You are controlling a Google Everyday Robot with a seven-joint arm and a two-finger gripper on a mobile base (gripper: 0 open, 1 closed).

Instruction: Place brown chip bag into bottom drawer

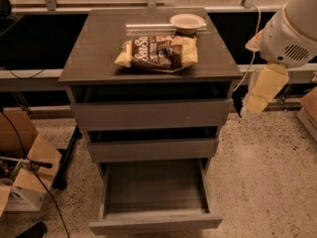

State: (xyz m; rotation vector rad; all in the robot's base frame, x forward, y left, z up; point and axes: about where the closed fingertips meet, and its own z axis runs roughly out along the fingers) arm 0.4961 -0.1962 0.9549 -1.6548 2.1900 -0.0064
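The brown chip bag [157, 52] lies flat and face up on the cabinet top [99, 48], near the centre and toward the front. A small beige bowl [187, 21] sits just behind its right end. The bag's long axis runs left to right, nearly parallel to the cabinet's front edge. It is slightly skewed, with the left pale end a little nearer the front. The white lettering is turned sideways from where we look.

Below, the bottom drawer [154, 222] stands pulled out, and we see nothing in its tray. The two drawers above sit further in.

The gripper [262, 90] hangs off the cabinet's right side, higher than the cabinet top and well apart from the bag. We see nothing in it, and it is spread wide open.

We judge the step in hand to be the reach. To do it well, we would stay above the top surface first, then come down over the bag's dark middle. The grasp should close across the short axis, kept forward of the bowl. The bag is crinkly and puffed, so a firm bite on its bulk should hold better than one on a slippery end. For the carry, we would keep the long axis along the drawer's width and move clear of the upper fronts before lowering.
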